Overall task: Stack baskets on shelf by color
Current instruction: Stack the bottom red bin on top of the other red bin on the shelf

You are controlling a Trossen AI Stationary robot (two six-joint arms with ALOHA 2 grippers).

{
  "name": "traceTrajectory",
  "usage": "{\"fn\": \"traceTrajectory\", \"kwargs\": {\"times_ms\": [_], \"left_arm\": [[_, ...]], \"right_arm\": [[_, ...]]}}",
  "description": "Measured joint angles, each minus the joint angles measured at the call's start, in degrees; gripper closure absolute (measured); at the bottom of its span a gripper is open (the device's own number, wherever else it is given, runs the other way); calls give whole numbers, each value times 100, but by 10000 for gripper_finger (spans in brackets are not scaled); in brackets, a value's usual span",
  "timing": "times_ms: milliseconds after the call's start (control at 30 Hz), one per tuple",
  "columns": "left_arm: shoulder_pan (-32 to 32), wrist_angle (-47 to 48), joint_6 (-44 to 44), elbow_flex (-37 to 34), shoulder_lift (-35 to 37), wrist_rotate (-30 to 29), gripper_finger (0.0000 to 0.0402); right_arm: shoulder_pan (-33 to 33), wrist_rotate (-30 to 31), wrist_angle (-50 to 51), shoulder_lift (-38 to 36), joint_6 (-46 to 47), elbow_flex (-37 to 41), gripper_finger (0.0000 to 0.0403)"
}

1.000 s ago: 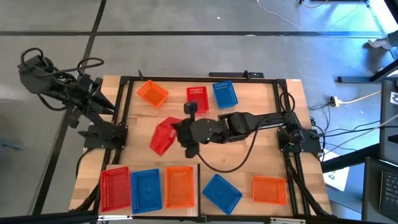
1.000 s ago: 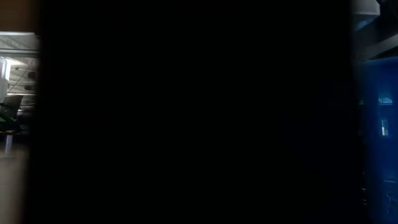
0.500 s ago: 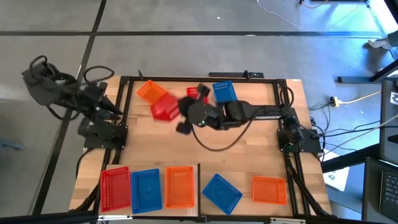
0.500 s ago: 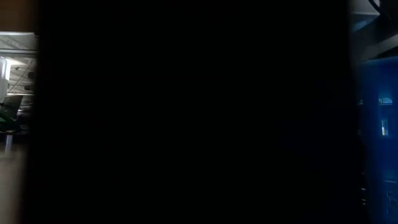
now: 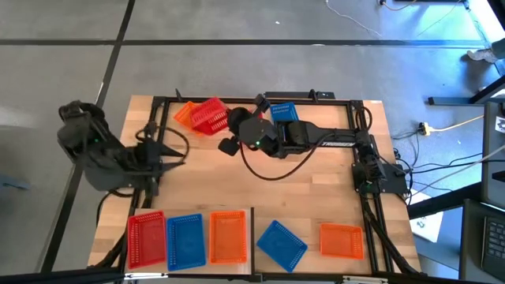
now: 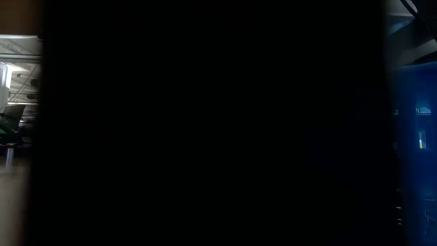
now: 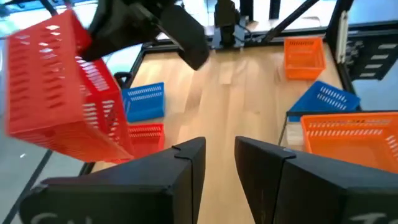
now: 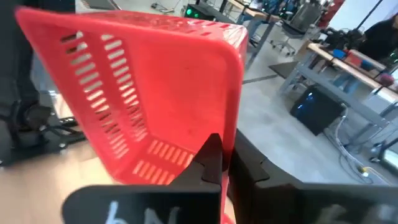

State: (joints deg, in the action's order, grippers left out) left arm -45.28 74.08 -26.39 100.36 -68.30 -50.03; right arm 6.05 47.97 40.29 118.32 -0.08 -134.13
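1. Baskets lie in two groups on the desk (image 5: 260, 205) in the high view: several near the upper edge and five along the lower edge.
2. The right claw (image 5: 227, 126) is clenched on the rim of a red basket (image 5: 210, 115) and holds it tilted in the upper left part of the desk, partly over an orange basket (image 5: 185, 114).
3. In the right wrist view, the two dark fingers (image 8: 211, 158) pinch the wall of this red basket (image 8: 155, 93), whose open side is turned toward the camera.
4. A blue basket (image 5: 285, 116) lies at the upper middle of the desk, right of the right arm's wrist.
5. A second red basket (image 7: 144, 138) is seen in the left wrist view, beside the blue one (image 7: 144, 101); in the high view the arm hides it.
6. At the lower left, three baskets stand side by side on the pale shelf (image 5: 177, 268): red (image 5: 146, 237), blue (image 5: 185, 239) and orange (image 5: 227, 237).
7. To the right of them, a blue basket (image 5: 281, 244) lies turned at an angle, and an orange basket (image 5: 342, 240) lies near the lower right corner.
8. The left claw (image 5: 175, 151) is at the left edge of the desk, its fingers (image 7: 186, 163) a little apart and grasping nothing.
9. The low view is almost fully dark.
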Motion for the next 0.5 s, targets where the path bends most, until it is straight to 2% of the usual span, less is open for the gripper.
{"fn": "traceTrajectory", "kwargs": {"times_ms": [233,500], "left_arm": [[316,45,395,0,-460,61,323],[734,44,293,0,-561,-298,323]], "right_arm": [[-5,1,-56,-5,-195,0,400],[-7,9,-62,-107,-251,2,401]]}}
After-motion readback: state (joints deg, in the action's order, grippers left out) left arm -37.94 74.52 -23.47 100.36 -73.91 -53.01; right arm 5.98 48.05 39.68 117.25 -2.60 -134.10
